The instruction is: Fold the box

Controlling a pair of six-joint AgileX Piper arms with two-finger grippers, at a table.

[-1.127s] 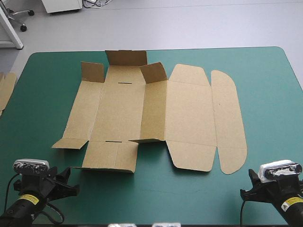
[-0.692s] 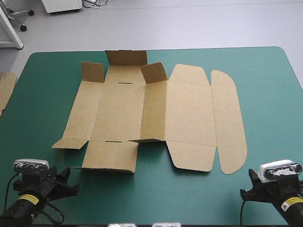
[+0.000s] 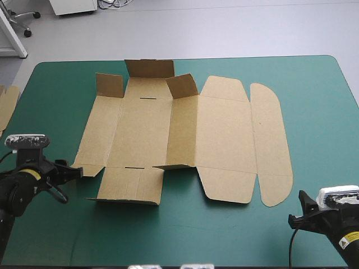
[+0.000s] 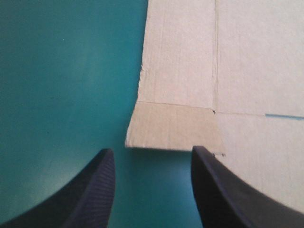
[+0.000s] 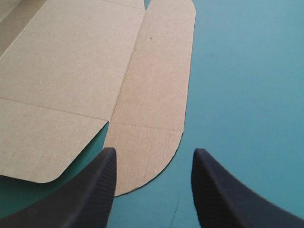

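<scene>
left pincer (image 4: pixel 151 154) moved up to box (image 3: pixel 168 134) flap, right pincer (image 5: pixel 152 154) partly cropped

The box (image 3: pixel 224 140) is plain brown with fine corrugation lines; the table cover (image 3: pixel 314 112) is plain teal-green.

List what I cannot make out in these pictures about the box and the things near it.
The board at the left, high view: cut off by the picture's edge; its full shape is unknown.
The box, both wrist views: only a near part shows in each; the rest lies outside the picture.
The left fingers, high view: seen side-on, so their gap does not show there.
</scene>
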